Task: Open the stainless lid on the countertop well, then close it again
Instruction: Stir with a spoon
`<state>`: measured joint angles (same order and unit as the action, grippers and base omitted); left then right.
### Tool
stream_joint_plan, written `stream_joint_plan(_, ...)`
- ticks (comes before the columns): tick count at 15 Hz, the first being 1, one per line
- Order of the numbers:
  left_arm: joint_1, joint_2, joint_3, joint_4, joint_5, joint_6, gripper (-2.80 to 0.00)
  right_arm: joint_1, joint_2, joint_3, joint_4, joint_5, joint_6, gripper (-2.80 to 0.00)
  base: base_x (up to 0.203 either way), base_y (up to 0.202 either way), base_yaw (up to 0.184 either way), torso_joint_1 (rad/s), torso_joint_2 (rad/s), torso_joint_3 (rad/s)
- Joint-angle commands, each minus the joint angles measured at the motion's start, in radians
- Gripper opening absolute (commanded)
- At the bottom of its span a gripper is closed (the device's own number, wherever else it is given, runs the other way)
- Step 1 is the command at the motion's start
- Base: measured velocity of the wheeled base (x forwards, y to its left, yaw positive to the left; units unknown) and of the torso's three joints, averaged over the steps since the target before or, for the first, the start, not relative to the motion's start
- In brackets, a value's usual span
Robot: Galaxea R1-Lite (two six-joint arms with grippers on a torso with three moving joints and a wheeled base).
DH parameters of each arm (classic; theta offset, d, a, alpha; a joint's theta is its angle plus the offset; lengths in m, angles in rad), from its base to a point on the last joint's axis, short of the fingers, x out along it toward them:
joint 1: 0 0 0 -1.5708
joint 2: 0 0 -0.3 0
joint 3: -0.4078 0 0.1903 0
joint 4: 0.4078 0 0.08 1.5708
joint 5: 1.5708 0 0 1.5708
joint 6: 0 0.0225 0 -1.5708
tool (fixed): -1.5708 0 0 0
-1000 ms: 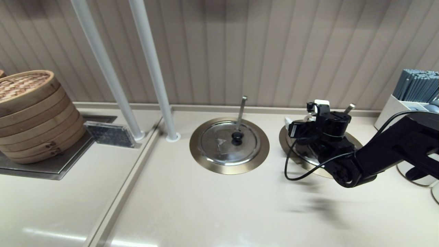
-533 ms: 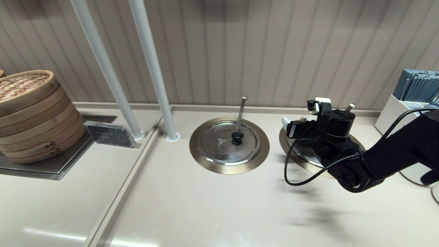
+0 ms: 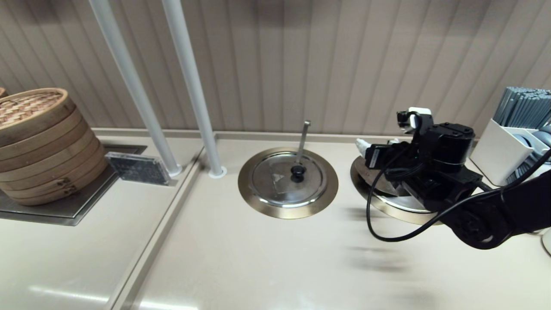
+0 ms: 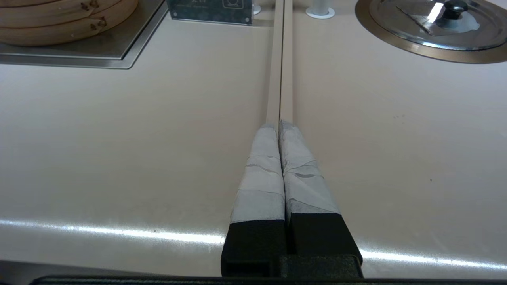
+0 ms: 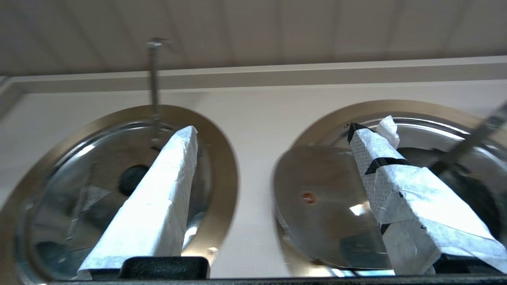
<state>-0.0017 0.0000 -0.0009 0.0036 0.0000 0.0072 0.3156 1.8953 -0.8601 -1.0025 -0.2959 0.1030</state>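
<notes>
Hiding the stainless lid [image 3: 396, 199]: right gripper [image 3: 379, 148].

The right arm [image 3: 495, 202] hides most of the stainless lid [image 3: 389, 200] and the countertop well [image 3: 359, 174]; the knob is not visible.

The twin lid [image 3: 284, 180] is the landmark: bamboo steamers [image 3: 41, 144] stand left of it, the countertop well [image 3: 366, 183] right.
</notes>
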Motion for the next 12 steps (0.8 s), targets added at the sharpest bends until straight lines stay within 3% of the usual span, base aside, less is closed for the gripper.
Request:
stream_joint_plan(1,0.000,0.000,0.001,0.000,0.000,0.000,-2.80,-0.134,-0.044,-0.028,0.077,-0.003,-0.001,0.00,0.000,0.000,0.000,0.000,0.00,0.000)
stream_joint_plan(4,0.000,0.000,0.001,0.001,0.000,0.000,-2.80,-0.362,0.077,-0.106,0.132,0.033,-0.005,0.00,0.000,0.000,0.000,0.000,0.00,0.000)
stream_joint_plan(6,0.000,0.000,0.000,-0.001,0.000,0.000,-2.80,-0.479,0.148,-0.164,0.189,0.165,-0.013,0.00,0.000,0.000,0.000,0.000,0.00,0.000)
stream_joint_plan(10,0.000,0.000,-0.001,-0.001,0.000,0.000,-2.80,-0.538,0.194,-0.313,0.452,0.335,-0.016,0.00,0.000,0.000,0.000,0.000,0.00,0.000)
stream_joint_plan(12,0.000,0.000,0.000,-0.001,0.000,0.000,-2.80,-0.564,0.212,-0.389,0.518,0.387,-0.013,0.00,0.000,0.000,0.000,0.000,0.00,0.000)
